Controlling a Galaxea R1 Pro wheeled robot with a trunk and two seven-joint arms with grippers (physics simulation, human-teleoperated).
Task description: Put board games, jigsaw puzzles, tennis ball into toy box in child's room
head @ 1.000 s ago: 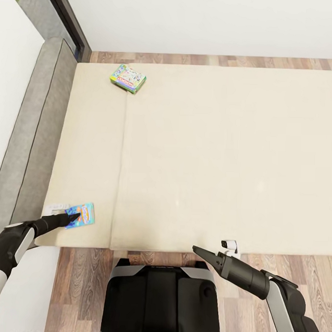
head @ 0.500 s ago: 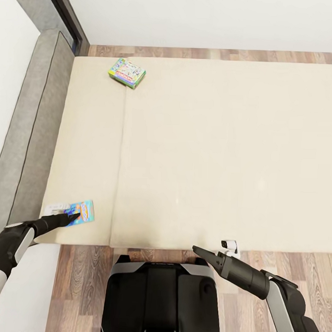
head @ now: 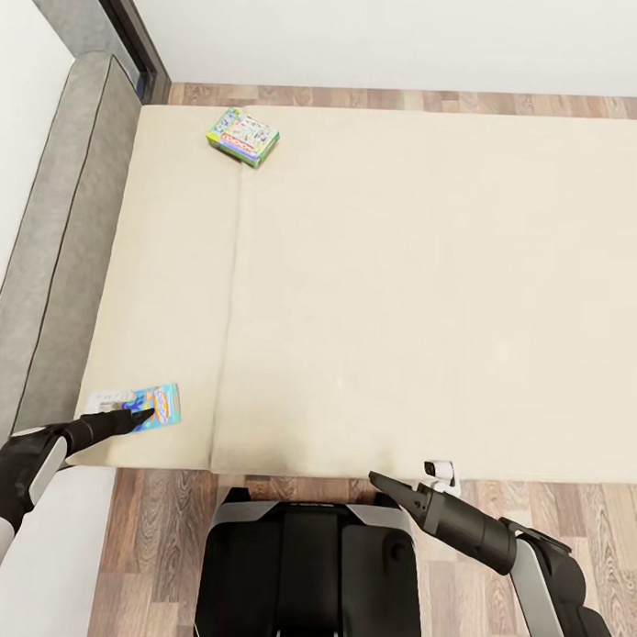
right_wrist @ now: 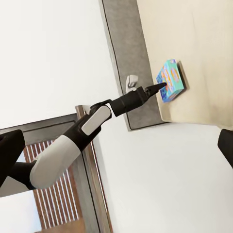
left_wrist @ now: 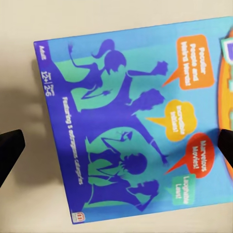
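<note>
A blue board game with cartoon figures lies flat on the near left corner of the bed. My left gripper hangs right over it. In the left wrist view the cover spreads between the two fingertips, which stand wide apart, open, not touching it. The right wrist view takes in the left arm reaching to that game. A second board game, green-white with a red band, rests on the far left of the mattress. My right gripper hovers open over the floor by the bed's near edge, holding nothing.
The grey headboard runs along the bed's left side against a white wall. A wood floor strip and white wall lie beyond the bed, with a dark door frame at the far left. My base stands at the near edge.
The whole picture has slid a little, so the camera moved. The left gripper stays over the blue game and the right arm keeps its pose.
</note>
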